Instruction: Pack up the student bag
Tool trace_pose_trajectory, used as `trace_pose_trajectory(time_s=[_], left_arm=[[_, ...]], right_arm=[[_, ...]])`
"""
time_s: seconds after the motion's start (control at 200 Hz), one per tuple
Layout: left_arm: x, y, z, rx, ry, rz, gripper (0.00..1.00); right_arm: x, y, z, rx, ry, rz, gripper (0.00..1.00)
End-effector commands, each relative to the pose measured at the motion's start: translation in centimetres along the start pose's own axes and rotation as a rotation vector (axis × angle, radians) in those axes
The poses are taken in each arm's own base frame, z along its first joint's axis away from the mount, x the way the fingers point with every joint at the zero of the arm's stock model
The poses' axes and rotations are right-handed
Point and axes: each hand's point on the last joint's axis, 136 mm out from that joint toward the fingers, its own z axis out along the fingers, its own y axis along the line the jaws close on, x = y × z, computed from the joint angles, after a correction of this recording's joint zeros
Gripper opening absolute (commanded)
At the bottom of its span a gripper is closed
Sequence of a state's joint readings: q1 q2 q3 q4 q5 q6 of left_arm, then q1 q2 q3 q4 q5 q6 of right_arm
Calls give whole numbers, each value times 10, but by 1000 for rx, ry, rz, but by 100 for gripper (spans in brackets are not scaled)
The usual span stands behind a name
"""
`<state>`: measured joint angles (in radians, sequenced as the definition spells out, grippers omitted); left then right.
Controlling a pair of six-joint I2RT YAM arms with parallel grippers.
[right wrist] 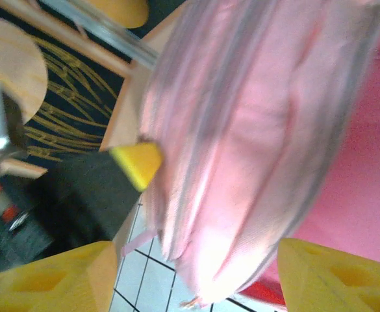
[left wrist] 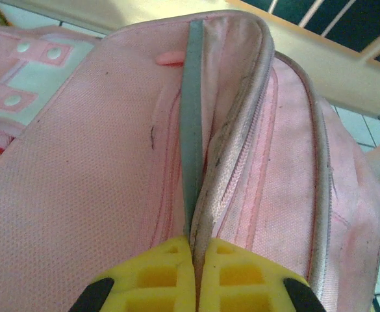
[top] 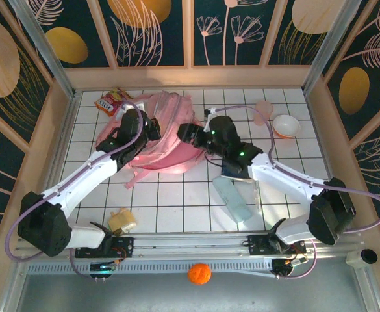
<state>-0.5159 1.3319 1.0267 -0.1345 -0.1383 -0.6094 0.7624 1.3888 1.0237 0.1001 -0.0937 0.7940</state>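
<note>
**2 arms meet at the pink backpack**

In the top view, the left arm rises from its base at lower left and stretches diagonally up toward the centre. Its wrist bends down so that the left gripper (top: 152,127) sits on the left side of the large soft pale-pink fabric backpack (top: 167,146). The backpack lies on the white gridded table (top: 177,201), just above the frame's centre. In the left wrist view, the 2 yellow pads (left wrist: 157,279) press together, pinching the backpack's raised zip edge beside a grey strip. The right arm reaches from lower right up and left, its elbow folded low over the table, with the right gripper (top: 186,134) at the backpack's right side. In the right wrist view its 2 yellow fingers (right wrist: 60,279) stand wide apart, holding nothing, with pink fabric beyond them.
</note>
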Motion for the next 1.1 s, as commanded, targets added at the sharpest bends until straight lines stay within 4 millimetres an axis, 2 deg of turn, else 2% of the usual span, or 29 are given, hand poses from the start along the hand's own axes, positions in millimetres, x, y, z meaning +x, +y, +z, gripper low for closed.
trace_pose_trajectory(time_s=[0.0,0.1,0.16,0.31,0.46,0.495,0.586,0.691,0.726,0.926,1.096], left_arm=[[-36,-26,-20,119,-136,43,0],[-32,-25,-20,114,-120,76,0],[-30,-26,-19,118,-114,86,0],[-26,-28,-18,131,-95,121,0],[-16,-19,-16,94,-60,195,0],[-15,-17,-16,84,-57,210,0],[-18,-11,-18,46,-67,253,0],[-29,2,-19,-50,-88,336,0],[-33,6,-20,-86,-90,375,0],[-53,18,-20,-226,-82,572,0],[-60,18,-24,-246,-98,597,0]], right_arm=[[-3,-14,-6,-40,62,93,67],[-15,-26,-3,-95,64,162,68],[-18,-25,2,-144,83,176,69],[-7,-7,19,-279,174,177,69],[-2,-10,38,-295,193,213,66],[-1,-14,43,-276,188,217,62],[-1,-20,51,-201,169,222,38],[-1,-5,46,-205,98,238,7],[-1,1,43,-208,73,249,0],[6,45,27,-235,-43,288,0],[32,62,17,-230,-112,393,0]])
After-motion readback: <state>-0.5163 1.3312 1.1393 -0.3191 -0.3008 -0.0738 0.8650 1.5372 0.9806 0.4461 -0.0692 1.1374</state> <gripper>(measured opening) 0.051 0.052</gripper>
